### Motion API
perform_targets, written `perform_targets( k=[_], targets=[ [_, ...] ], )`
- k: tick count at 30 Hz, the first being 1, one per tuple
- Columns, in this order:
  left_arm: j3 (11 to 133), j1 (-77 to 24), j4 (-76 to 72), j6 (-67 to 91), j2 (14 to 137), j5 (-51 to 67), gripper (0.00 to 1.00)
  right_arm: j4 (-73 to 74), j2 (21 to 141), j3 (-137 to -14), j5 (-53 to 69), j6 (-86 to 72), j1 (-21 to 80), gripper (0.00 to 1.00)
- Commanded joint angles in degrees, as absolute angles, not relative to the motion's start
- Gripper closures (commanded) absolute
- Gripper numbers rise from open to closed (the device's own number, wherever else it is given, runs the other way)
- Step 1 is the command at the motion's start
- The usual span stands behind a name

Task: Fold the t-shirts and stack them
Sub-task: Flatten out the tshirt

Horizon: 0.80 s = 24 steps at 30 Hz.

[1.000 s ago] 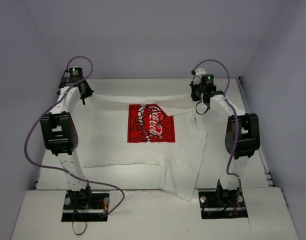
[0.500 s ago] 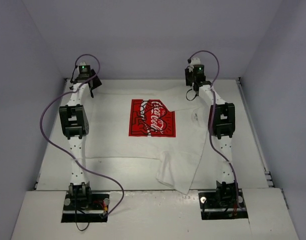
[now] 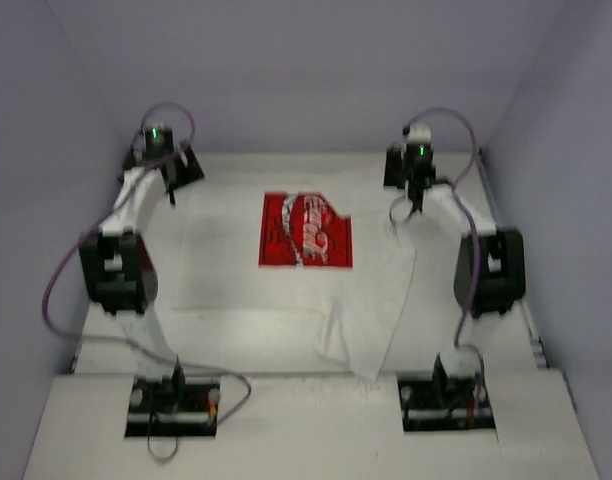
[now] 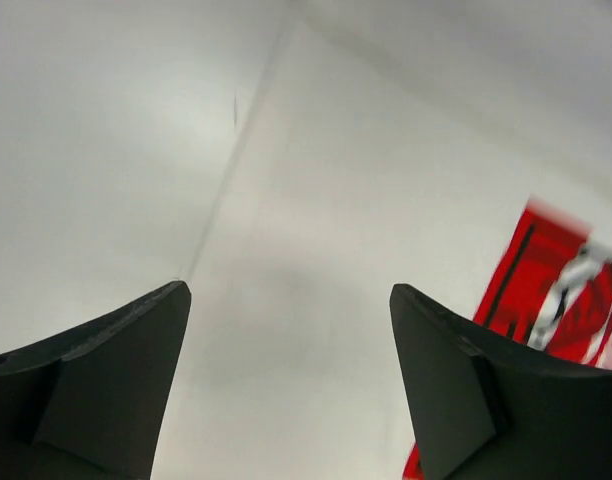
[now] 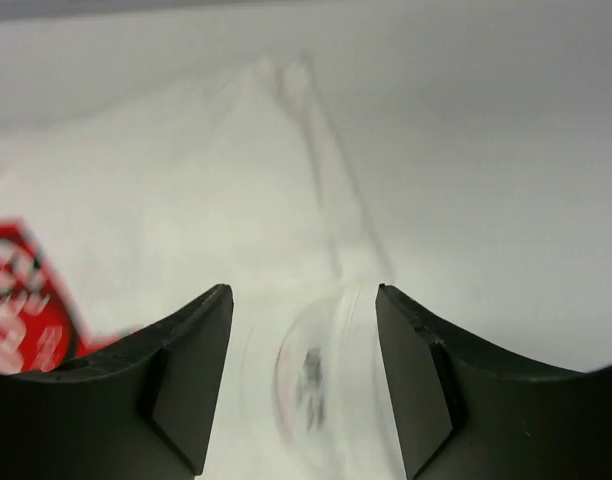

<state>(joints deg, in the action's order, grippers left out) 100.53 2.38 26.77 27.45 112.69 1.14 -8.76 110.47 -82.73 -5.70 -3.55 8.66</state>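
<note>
The white t-shirt lies spread on the table, its red printed graphic facing up and its near right corner folded over in a flap. My left gripper hangs open above the shirt's far left edge. In the left wrist view the left gripper shows only white cloth between its fingers, with the graphic at the right. My right gripper is open over the far right edge. The right gripper looks down on the blurred collar and label, apart from its fingers.
Grey walls close in the white table at the back and both sides. The arm bases sit on the near ledge. A raised rail runs along the table's right edge.
Both grippers went from shut on the shirt's far edge to open and let it go. The shirt now lies flatter. Both arms' elbows swung outward after reaching farther back.
</note>
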Motion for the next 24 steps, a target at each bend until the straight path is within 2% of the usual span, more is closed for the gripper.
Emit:
perform_targets(
  k=[1,2,5,8,12,16,20,24],
  targets=[
    [83.1,-1.8,31.6,28.4,97.4,-1.0,0.23,-7.8,94.6,-68.2,-6.6,-14.0,14.0,0.45],
    [77.2,-3.6,31.7,28.9,94.5,-0.8,0.23,-6.0,91.1,-63.2,-7.9,-17.4,15.8,0.46],
    [70.9,-9.1,32.6,29.7,91.9,-1.6,0.23,-4.3,86.2,-54.5,-8.9,-24.3,17.6,0.46],
    [66.5,-11.9,32.3,32.4,91.1,-3.2,0.23,-4.2,82.7,-46.7,-9.9,-28.8,18.1,0.47],
    [64.4,-12.2,32.4,35.6,95.2,-2.4,0.23,-2.6,81.6,-42.7,-11.3,-31.0,18.2,0.48],
    [65.5,-12.3,32.1,36.4,100.5,-3.2,0.23,-1.8,85.3,-43.3,-12.9,-32.3,17.7,0.48],
    [70.0,-11.1,32.7,35.3,106.8,-2.5,0.23,-1.8,92.8,-46.0,-10.8,-33.1,12.7,0.48],
    [79.9,-8.4,33.3,33.8,116.5,-1.1,0.23,-1.7,100.1,-53.2,-13.3,-30.4,10.3,0.48]
  ],
)
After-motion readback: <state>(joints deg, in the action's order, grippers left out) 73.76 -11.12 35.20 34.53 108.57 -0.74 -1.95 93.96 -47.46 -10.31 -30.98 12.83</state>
